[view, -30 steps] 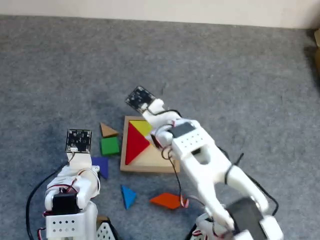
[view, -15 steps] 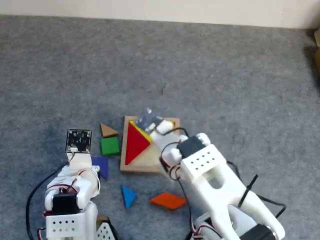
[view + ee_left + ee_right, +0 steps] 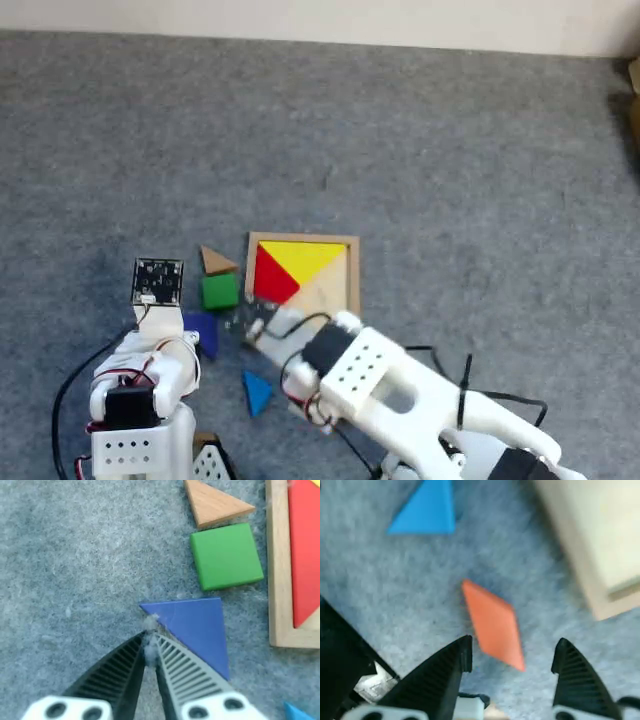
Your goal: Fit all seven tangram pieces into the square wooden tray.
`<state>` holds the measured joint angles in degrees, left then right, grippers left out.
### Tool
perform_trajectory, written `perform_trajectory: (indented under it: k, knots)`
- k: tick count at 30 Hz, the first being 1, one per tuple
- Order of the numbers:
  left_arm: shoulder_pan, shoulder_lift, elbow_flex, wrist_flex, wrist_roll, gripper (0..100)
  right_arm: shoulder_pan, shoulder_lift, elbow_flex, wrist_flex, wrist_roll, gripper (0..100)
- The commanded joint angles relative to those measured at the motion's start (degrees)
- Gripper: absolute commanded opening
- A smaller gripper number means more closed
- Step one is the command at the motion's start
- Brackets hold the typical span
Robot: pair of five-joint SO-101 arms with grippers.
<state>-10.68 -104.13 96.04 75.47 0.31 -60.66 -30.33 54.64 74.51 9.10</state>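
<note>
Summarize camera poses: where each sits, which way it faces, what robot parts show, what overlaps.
High view: fixed above the table, looking down; left arm and right arm enter from the near edge, tray ahead of them.
Left wrist view: on the left arm, looking down past the shut left gripper at dark blue triangle and green square.
Right wrist view: on the right arm, looking down past the open right gripper at orange parallelogram and light blue triangle.
Shared: tray rim in all three.

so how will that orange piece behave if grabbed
The orange piece looks flat and rigid, so probably won't bend. On the fuzzy carpet it likely drags rather than slides. Its slanted edges may twist it in the open right claw.
</note>
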Motion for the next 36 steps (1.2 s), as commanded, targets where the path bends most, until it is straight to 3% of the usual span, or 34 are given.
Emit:
perform_trajectory:
  k: [1,11,16,20,30,36]
  knots:
    - [-0.57,-0.31,1.19,0.26,-0.09,0,-1.54,-2.15,2.24,-4.09,-1.49,25.9]
    - [-0.57,-0.31,1.19,0.26,-0.09,0,0.57,-1.54,15.69,-18.95,-1.49,25.1]
    - [-0.57,-0.31,1.19,0.26,-0.09,0,0.66,-2.15,16.66,-18.95,-1.23,9.8]
    - [-0.57,-0.31,1.19,0.26,-0.09,0,2.86,-2.15,16.66,-18.24,6.42,0.2]
    - [-0.57,-0.31,1.19,0.26,-0.09,0,13.05,-10.15,5.58,-2.86,15.21,0.5]
    - [-0.57,-0.31,1.19,0.26,-0.09,0,18.07,-19.91,2.59,-5.23,26.64,0.5]
